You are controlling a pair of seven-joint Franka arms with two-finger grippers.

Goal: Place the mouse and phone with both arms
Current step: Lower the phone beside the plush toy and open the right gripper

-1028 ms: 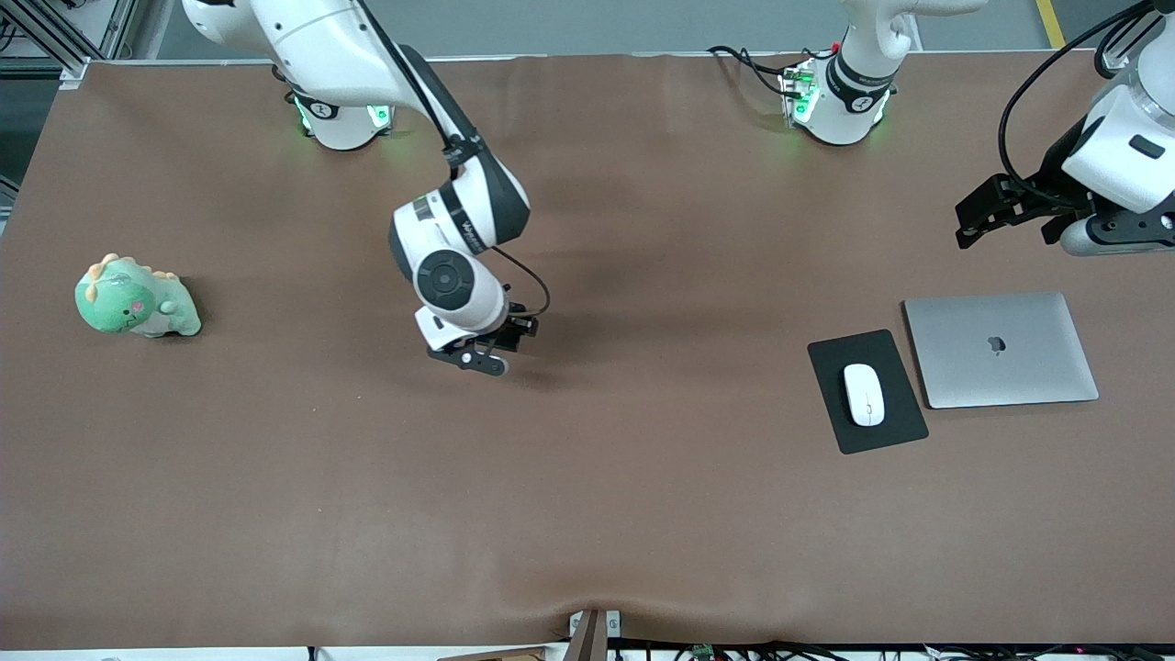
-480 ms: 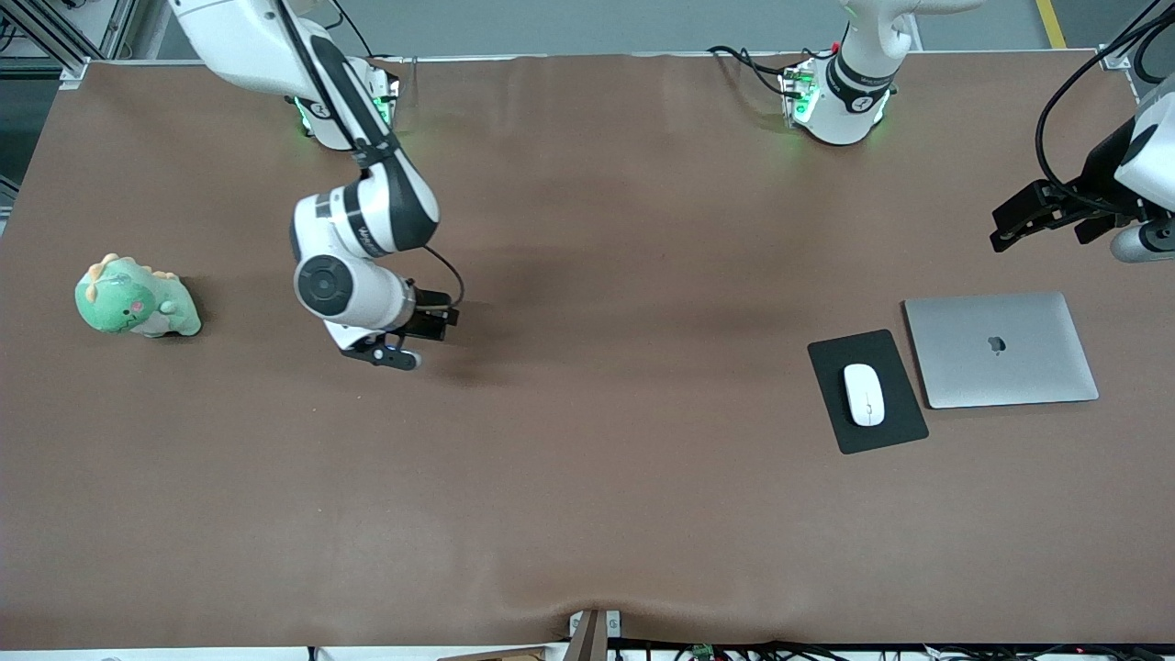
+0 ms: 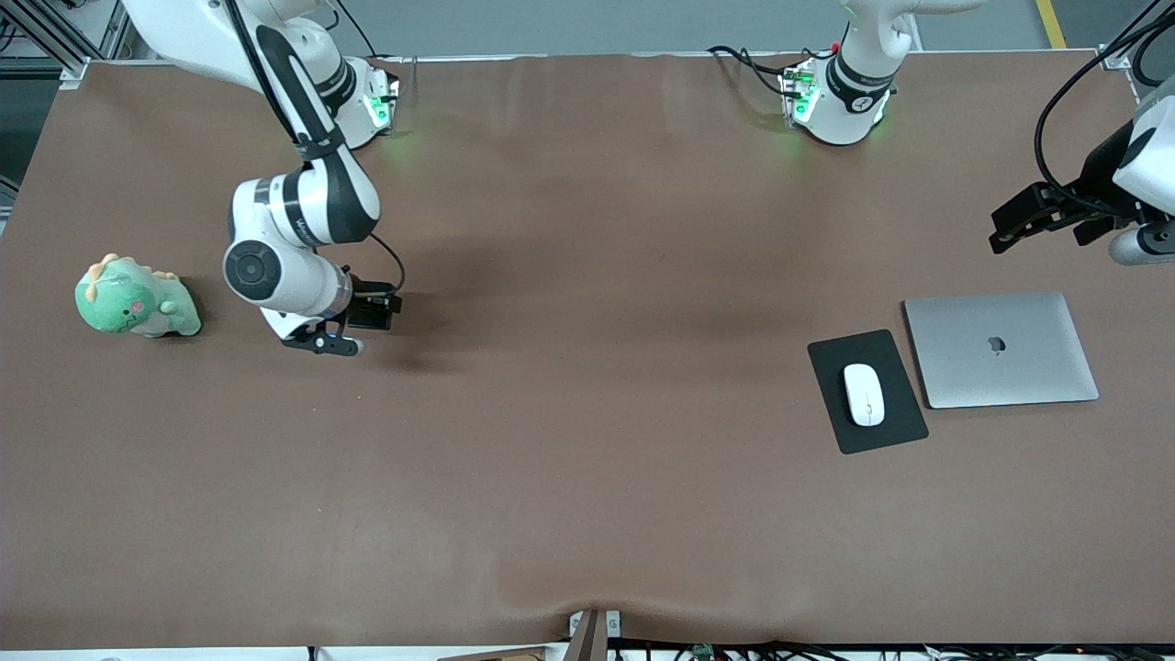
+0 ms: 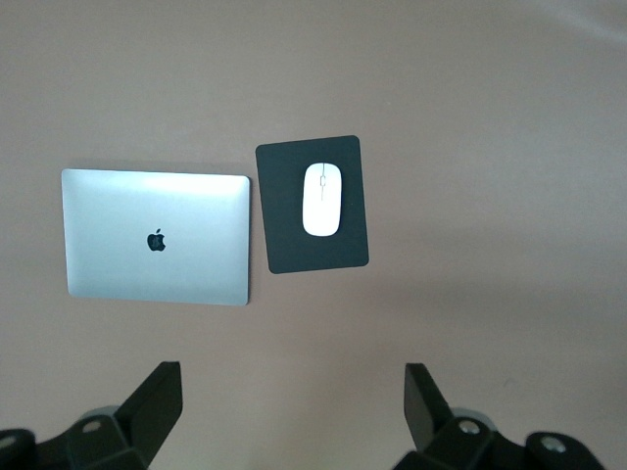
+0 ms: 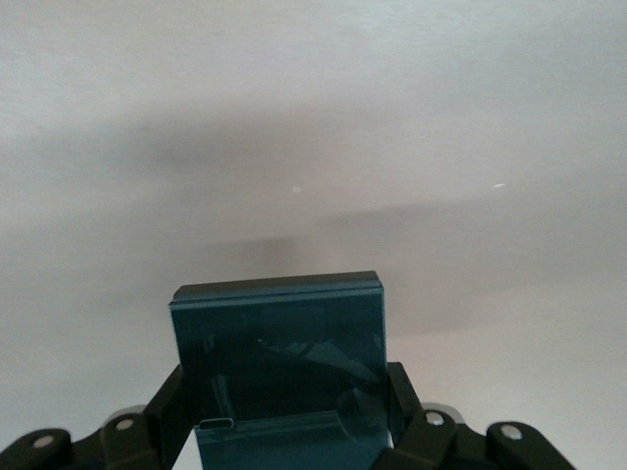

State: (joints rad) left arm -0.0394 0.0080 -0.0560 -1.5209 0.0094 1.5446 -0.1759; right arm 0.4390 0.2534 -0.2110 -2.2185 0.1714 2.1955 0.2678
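Even, bright overhead light leaves soft blurred shadows on the matte brown counter (image 3: 587,477), green glow at the arm bases around twelve o'clock, and pale washed-out glare throughout the right wrist view.

mouse (image 3: 864,395) on mouse pad (image 3: 867,392) | pad just beside laptop (image 3: 1001,350) | plush toy (image 3: 136,298) at right arm's end

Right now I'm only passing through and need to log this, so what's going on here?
The right gripper is shut on the phone, carrying it over the table near the plush toy. The mouse lies on its pad beside the shut laptop. The left gripper hangs open above the table's end by the laptop, holding nothing.
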